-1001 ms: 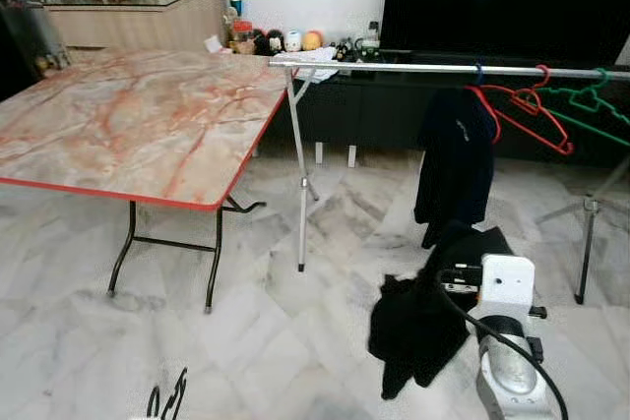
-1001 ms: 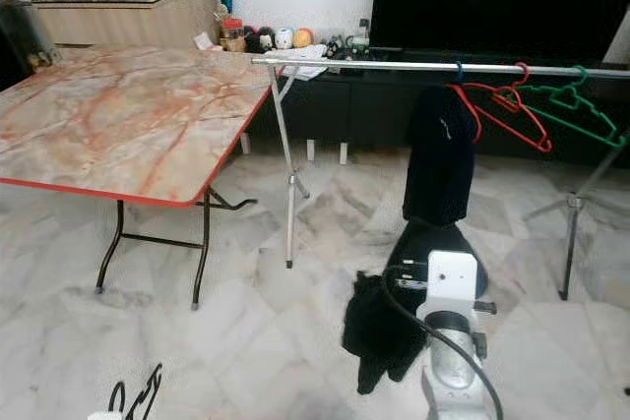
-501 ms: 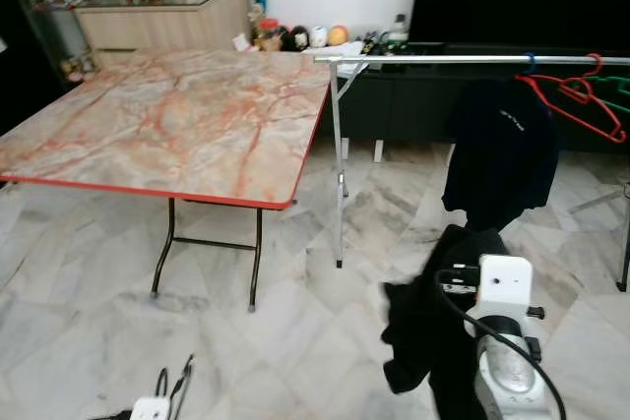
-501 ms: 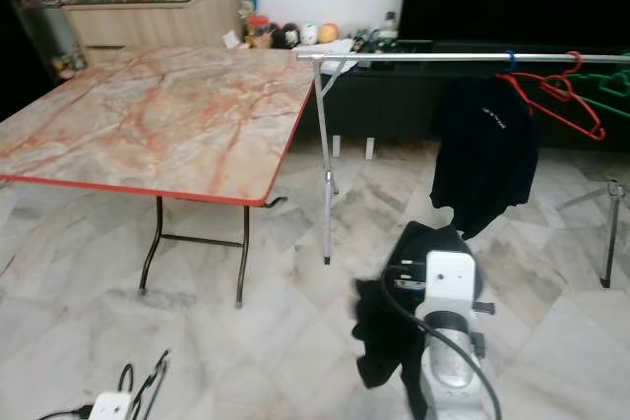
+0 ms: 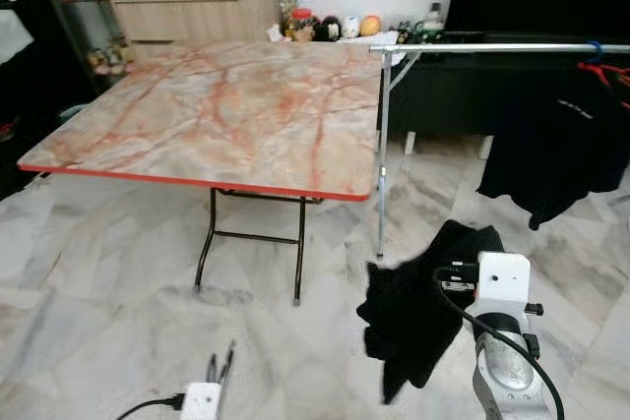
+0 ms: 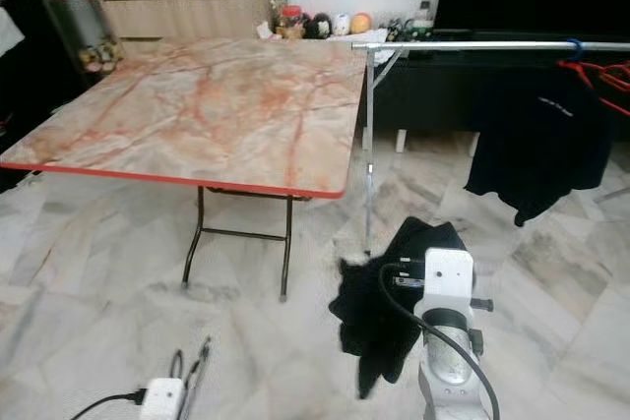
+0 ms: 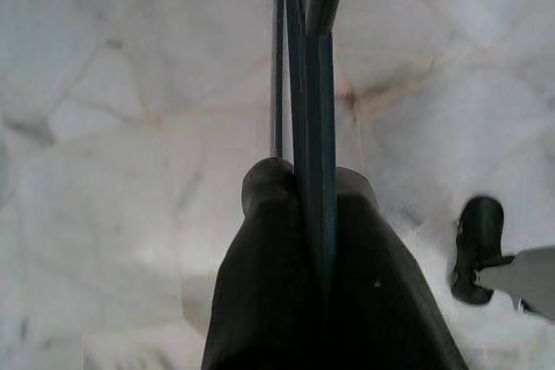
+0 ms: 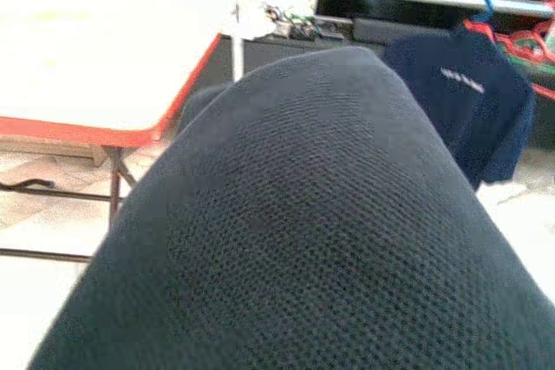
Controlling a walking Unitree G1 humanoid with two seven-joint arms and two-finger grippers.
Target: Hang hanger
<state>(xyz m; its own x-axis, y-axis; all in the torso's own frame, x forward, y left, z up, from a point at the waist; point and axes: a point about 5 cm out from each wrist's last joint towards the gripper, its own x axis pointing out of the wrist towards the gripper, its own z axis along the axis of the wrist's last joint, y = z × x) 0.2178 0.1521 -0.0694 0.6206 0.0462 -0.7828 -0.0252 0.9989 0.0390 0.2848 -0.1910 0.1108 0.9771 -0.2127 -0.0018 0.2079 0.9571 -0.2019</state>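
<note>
Left wrist view, left gripper (image 7: 305, 181) pinching hanger (image 7: 314, 84) (dark)

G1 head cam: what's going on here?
The right arm carries a black garment, draped low in front of the robot. The left hand is shut on a dark hanger, pointed at the marble floor. The clothes rail stands ahead to the right, with a dark shirt already hanging beside the marble-topped table.

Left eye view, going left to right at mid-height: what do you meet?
Marble-patterned folding table with red edge → upright silver leg of the clothes rack → dark shirt hanging from the silver rail.
</note>
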